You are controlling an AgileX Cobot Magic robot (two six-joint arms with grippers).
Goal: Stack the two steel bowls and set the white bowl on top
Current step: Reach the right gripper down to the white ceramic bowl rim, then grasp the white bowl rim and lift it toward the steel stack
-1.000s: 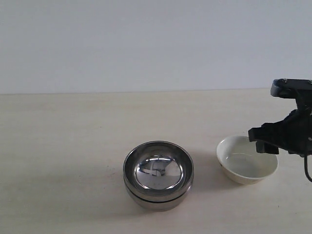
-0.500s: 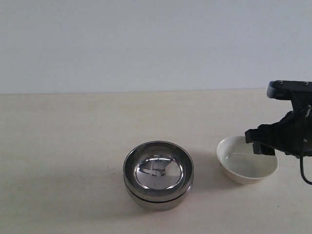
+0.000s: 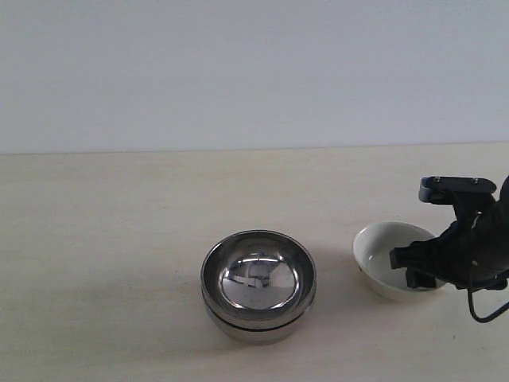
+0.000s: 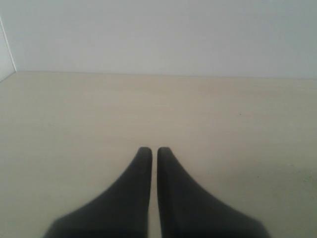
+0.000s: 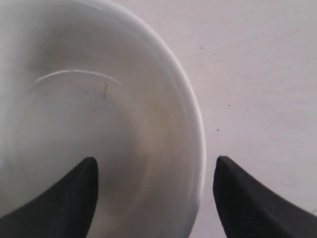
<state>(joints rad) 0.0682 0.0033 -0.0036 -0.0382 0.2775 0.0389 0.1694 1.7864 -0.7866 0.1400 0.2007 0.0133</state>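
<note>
— Pale cream surface, matte, faint grain; plain white wall behind. Containers?
— Two steel bowls, one nested in the other, at centre front of the surface. Round, mirror-bright inside. A dark seam round the outside marks where the upper one sits in the lower.
— And the white bowl?
— It stands on the surface to the right of the steel bowls, apart from them. Round, glossy, smooth-walled. The right wrist view shows a thin dark fleck on its inner wall.
— State of the right end effector?
— Spread wide, astride the white bowl's rim: one black finger over the inside, the other outside over the surface. Contact with the rim: cannot tell.
— And the left end effector?
— Drawn together, only a narrow slit between the black fingers, held over the surface facing the wall.
</note>
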